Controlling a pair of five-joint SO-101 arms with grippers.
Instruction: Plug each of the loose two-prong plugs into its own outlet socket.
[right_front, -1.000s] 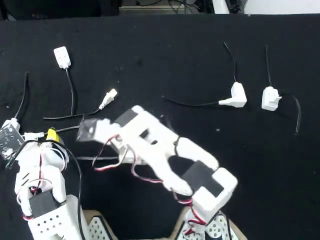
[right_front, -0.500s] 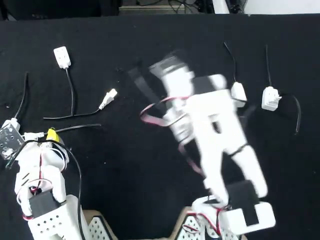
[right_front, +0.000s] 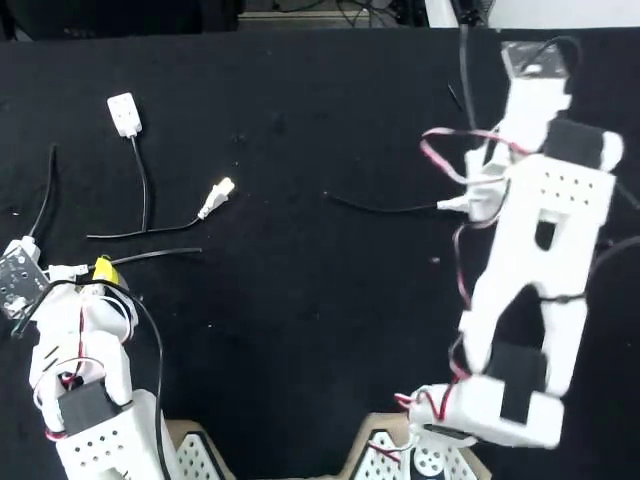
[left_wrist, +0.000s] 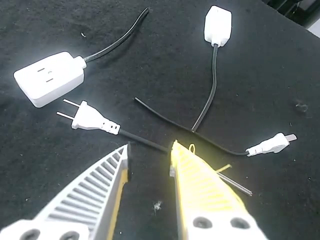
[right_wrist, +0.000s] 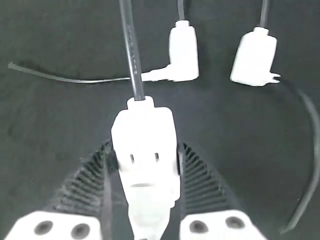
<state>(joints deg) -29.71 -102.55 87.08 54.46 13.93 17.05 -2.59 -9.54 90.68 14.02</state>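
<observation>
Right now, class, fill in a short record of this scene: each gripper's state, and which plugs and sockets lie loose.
Left gripper: fingers open, empty
Right gripper: fingers shut on white outlet socket
By left gripper: two-prong plug lying beside socket block, unplugged
Farther off: second socket and second plug, apart, unplugged
Beyond right gripper: two white sockets, side by side, each with a plug in it

Black-clothed table (right_front: 320, 320) under scattered white plugs (right_front: 216, 196), sockets (right_front: 124, 113), black cords (right_front: 144, 185)
</observation>
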